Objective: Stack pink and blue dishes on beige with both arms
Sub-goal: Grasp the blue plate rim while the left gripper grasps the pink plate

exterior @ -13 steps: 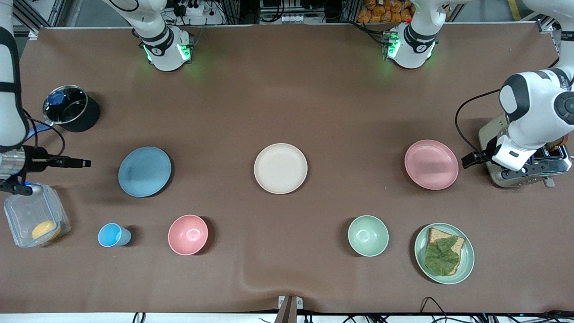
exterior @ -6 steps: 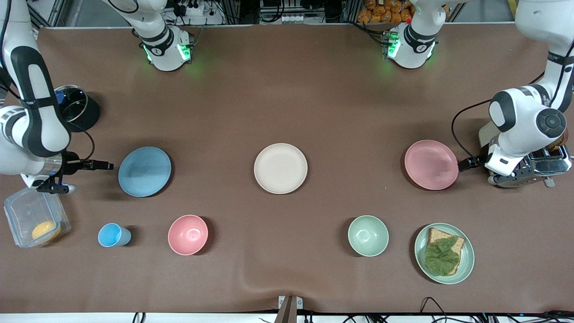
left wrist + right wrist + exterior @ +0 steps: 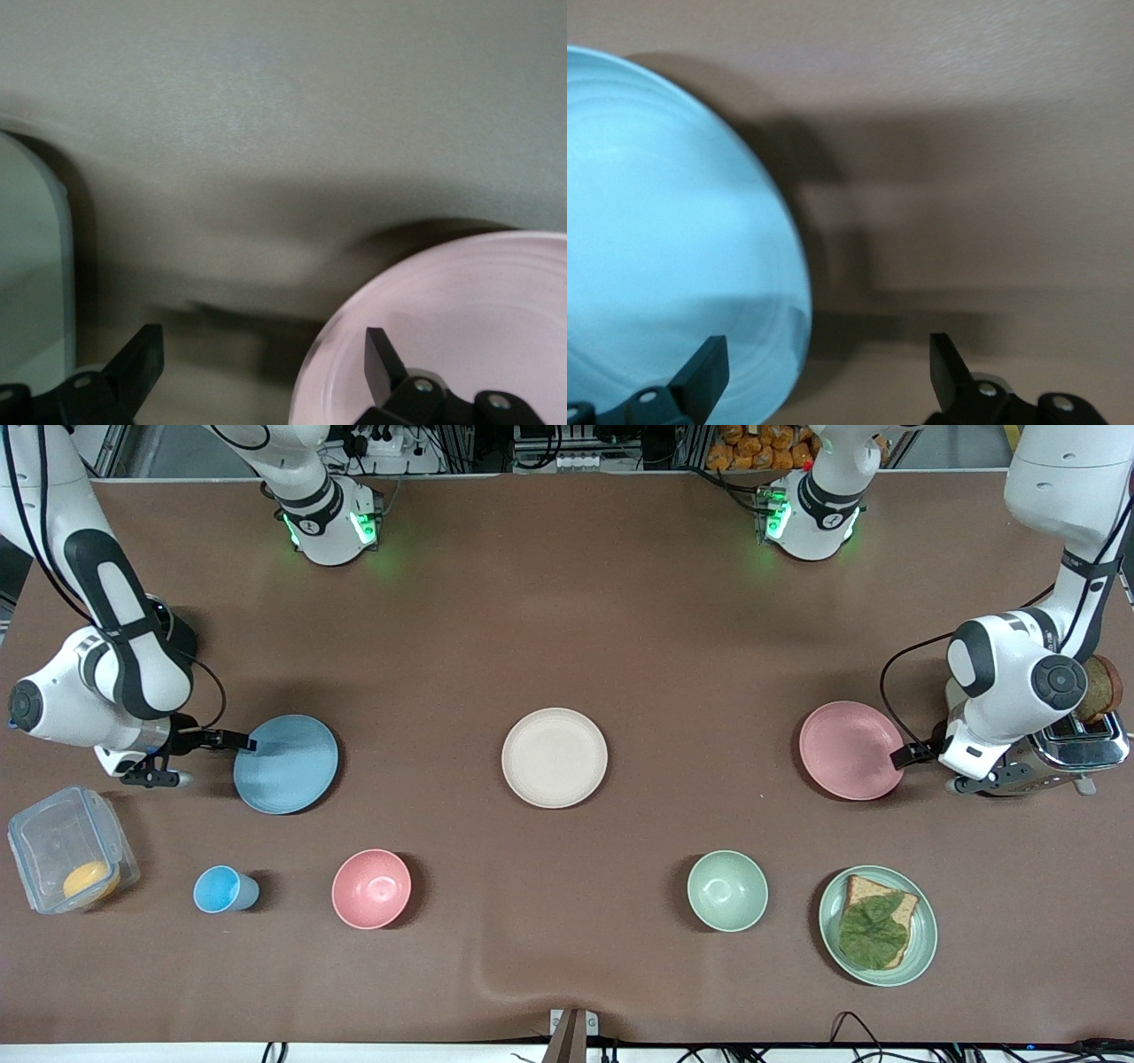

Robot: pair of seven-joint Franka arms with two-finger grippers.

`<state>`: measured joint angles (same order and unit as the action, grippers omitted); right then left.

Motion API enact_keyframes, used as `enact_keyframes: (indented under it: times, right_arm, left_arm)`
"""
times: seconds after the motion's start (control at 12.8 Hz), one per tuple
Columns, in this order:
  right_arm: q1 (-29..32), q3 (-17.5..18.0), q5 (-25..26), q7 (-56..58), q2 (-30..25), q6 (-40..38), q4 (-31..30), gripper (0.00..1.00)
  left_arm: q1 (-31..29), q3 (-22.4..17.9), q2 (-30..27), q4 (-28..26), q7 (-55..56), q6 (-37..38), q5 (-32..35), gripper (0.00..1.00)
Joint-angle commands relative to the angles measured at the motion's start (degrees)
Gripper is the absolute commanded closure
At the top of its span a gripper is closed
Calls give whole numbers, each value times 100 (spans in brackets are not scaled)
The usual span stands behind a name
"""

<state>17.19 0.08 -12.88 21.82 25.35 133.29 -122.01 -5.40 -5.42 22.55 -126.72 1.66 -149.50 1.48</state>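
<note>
The cream-beige plate (image 3: 555,757) lies bare at the table's middle. The light blue plate (image 3: 286,763) lies toward the right arm's end, the pale pink plate (image 3: 851,749) toward the left arm's end. My right gripper (image 3: 237,744) is low at the blue plate's outer edge. In the right wrist view it (image 3: 826,359) is open and straddles the rim of the blue plate (image 3: 656,221). My left gripper (image 3: 902,758) is at the pink plate's outer edge. It (image 3: 261,354) is open, with the pink plate's (image 3: 461,319) rim between its fingers. Neither gripper holds anything.
A toaster (image 3: 1063,753) stands under the left arm. A dark pot (image 3: 182,642) is partly hidden by the right arm. Nearer the front camera: a clear box (image 3: 66,859), a blue cup (image 3: 221,889), a pink bowl (image 3: 371,888), a green bowl (image 3: 727,890), a green plate (image 3: 826,921) with bread.
Both arms have swung inward along the table. The right gripper went from over the clear box to the blue plate's edge, the left gripper from the toaster to the pink plate's edge.
</note>
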Motion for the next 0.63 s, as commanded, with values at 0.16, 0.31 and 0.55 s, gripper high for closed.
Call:
enact_keyframes:
  times: [0.16, 0.31, 0.55]
  right_arm:
    - [-66, 18, -242, 77, -206, 39, -218, 0]
    - [-75, 18, -250, 51, -171, 39, -210, 67]
    - [-110, 27, -250, 33, -153, 57, -201, 100]
  left_arm:
    - [-40, 41, -120, -186, -192, -44, 98, 0]
    - [-40, 146, -120, -238, -192, -44, 80, 0]
    - [-31, 155, -120, -265, -192, -44, 80, 0]
